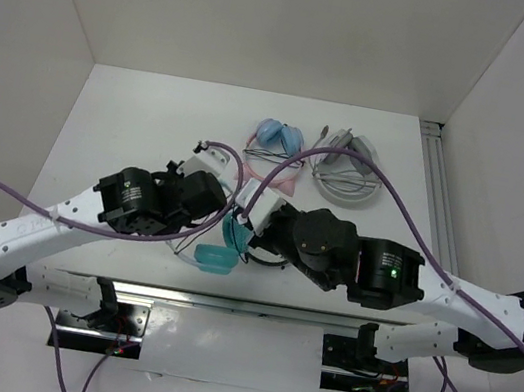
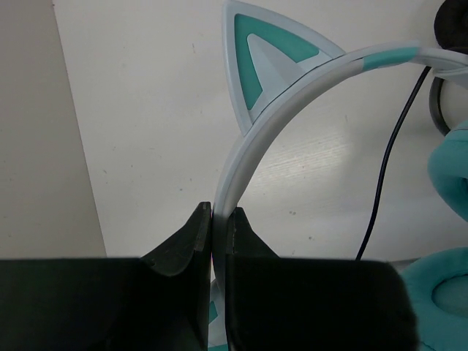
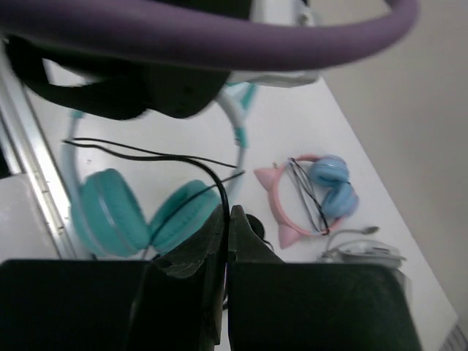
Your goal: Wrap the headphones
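The teal headphones [image 1: 214,259] are held up above the table's front, between the two arms. My left gripper [image 2: 218,213] is shut on their whitish-teal band [image 2: 292,102], just below one cat ear [image 2: 267,55]. The thin black cable [image 2: 391,139] runs down beside the band, and the teal cups [image 2: 453,175] sit at the right edge. My right gripper [image 3: 227,213] is shut on the black cable [image 3: 212,172], which arcs up and left from the jaws over the two teal cups [image 3: 110,212]. In the top view both grippers are mostly hidden by the wrists.
Pink-banded headphones with blue cups [image 1: 276,143] lie behind, also in the right wrist view [image 3: 307,194]. A white-grey headset with coiled cable [image 1: 347,176] lies at the back right. Small black headphones [image 3: 256,223] sit just beyond my right fingers. Purple arm cables loop overhead.
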`<state>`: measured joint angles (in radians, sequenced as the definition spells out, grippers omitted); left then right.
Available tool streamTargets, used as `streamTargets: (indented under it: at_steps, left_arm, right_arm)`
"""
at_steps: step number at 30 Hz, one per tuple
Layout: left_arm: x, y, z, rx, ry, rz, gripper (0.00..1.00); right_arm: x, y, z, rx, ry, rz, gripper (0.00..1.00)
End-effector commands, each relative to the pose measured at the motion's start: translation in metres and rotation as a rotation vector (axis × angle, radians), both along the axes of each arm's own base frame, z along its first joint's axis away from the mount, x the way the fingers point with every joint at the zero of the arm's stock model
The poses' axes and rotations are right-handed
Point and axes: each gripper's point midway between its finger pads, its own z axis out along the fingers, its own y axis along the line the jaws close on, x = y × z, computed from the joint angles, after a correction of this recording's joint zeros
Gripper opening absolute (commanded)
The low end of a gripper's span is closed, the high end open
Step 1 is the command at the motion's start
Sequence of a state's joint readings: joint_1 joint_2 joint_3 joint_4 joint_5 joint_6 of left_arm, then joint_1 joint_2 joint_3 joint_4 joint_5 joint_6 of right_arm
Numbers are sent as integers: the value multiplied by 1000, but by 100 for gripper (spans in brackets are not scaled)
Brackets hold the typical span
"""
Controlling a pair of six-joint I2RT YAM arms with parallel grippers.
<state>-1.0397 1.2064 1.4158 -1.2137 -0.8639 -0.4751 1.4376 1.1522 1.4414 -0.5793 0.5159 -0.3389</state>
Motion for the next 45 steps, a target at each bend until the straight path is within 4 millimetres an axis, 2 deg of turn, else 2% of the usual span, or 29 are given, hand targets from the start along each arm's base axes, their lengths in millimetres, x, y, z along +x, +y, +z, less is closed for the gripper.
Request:
streamTargets:
  at_steps: [1, 3, 4, 5, 7, 8, 9, 11, 16, 20, 21, 24, 26, 28, 30, 33, 34, 35, 38, 39, 40, 41, 44, 45]
  left_arm:
    - [-11, 4, 8, -53, -5, -21, 0]
    - [-17, 3, 10, -99, 6, -54, 0]
    - [-20, 1, 11, -121, 14, -76, 0]
    - [-25, -8, 11, -160, 44, -138, 0]
    - [-35, -15, 15, -226, 61, -222, 0]
    - [-44, -32, 15, -295, 100, -314, 0]
    - [-49, -36, 20, -301, 102, -385, 0]
    - [-57, -40, 24, -334, 114, -446, 0]
    - [-72, -47, 29, -368, 147, -554, 0]
    - [-86, -52, 48, -456, 122, -649, 0]
    - [-88, -53, 56, -484, 106, -666, 0]
    - [-96, -53, 81, -553, 63, -708, 0]
    - [-97, -50, 92, -575, 37, -715, 0]
    - [-95, -45, 106, -592, -6, -701, 0]
    - [-92, -44, 112, -600, -21, -683, 0]
    - [-93, -46, 119, -620, -36, -695, 0]
    - [-93, -45, 123, -627, -42, -696, 0]
    - [-92, -44, 128, -647, -64, -683, 0]
    - [-89, -39, 143, -689, -104, -650, 0]
    - [-89, -40, 145, -695, -111, -651, 0]
    - [-89, -39, 150, -705, -122, -654, 0]
    - [-90, -41, 154, -713, -121, -664, 0]
    - [-89, -43, 156, -712, -120, -663, 0]
    - [-88, -46, 157, -717, -115, -658, 0]
  right_arm:
    - [19, -28, 17, -21, -83, -144, 0]
    - [26, -36, 12, -31, -107, -198, 0]
    - [28, -43, 22, 14, -123, -219, 0]
    - [33, -51, 24, 11, -152, -265, 0]
    - [38, -57, 17, 5, -181, -300, 0]
    - [41, -63, 29, 56, -212, -333, 0]
    - [42, -62, 20, 44, -226, -330, 0]
    - [42, -62, 29, 103, -254, -323, 0]
    - [44, -65, 38, 146, -260, -338, 0]
    - [46, -73, 45, 167, -267, -350, 0]
    - [45, -78, 49, 184, -266, -352, 0]
    - [52, -83, 44, 237, -244, -339, 0]
    - [56, -81, 37, 238, -223, -324, 0]
    - [66, -72, 21, 203, -186, -315, 0]
    - [73, -61, 10, 174, -163, -312, 0]
    - [80, -48, 5, 195, -126, -268, 0]
    - [88, -48, 1, 198, -107, -276, 0]
    - [87, -40, -3, 201, -97, -219, 0]
    - [95, -31, -14, 242, -48, -151, 4]
    - [96, -29, -16, 257, -39, -131, 6]
    - [96, -27, -8, 300, -47, -106, 6]
    - [95, -22, -16, 313, -20, -53, 8]
    - [88, -14, -1, 407, -3, 65, 12]
    - [90, -10, -9, 408, 21, 87, 16]
